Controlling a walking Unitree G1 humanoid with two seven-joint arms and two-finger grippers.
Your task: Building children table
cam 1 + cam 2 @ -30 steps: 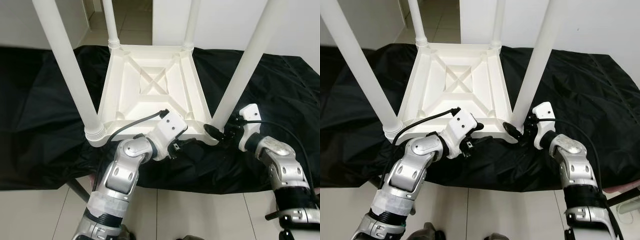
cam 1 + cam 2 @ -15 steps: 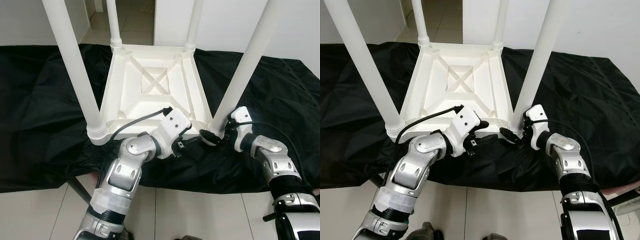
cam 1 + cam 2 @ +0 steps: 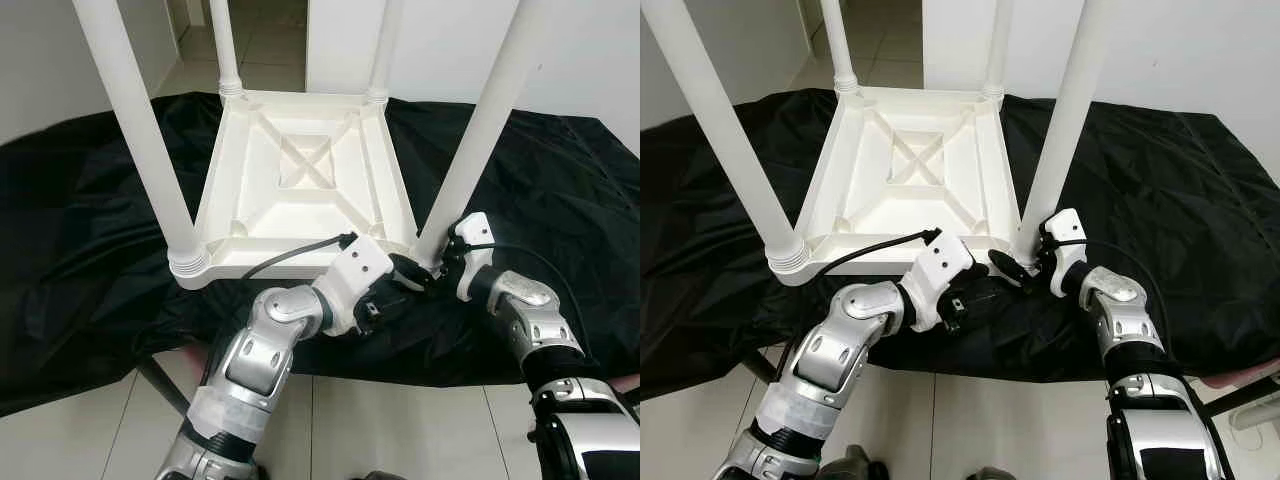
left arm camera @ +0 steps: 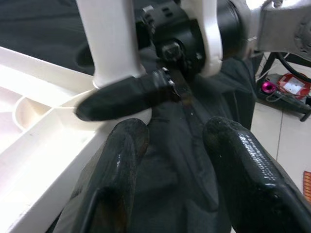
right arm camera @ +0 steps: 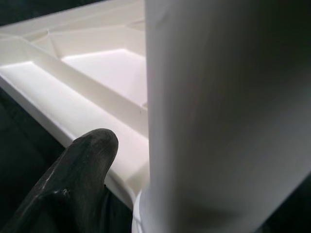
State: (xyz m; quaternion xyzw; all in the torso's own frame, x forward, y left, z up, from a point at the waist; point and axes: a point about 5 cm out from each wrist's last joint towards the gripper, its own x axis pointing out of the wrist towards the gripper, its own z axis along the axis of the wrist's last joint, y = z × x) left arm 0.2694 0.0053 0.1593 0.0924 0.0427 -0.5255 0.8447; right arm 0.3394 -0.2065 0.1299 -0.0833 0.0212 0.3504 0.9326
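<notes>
A white table [image 3: 300, 180] is lying upturned on a black cloth [image 3: 80, 220], all four legs fitted. The right tool [image 3: 432, 272] is open around the near-right leg [image 3: 480, 130]; the left tool [image 3: 405, 290], released, is hovering beside it. Tightening seems left.

crumpled black fabric sheet [image 3: 90, 230] spread over the surface, pale glossy floor tiles [image 3: 80, 430] below its near edge, white wall [image 3: 600, 50] behind, tiled doorway opening [image 3: 265, 40] at back, small red and pink objects [image 4: 286, 87] on floor
</notes>
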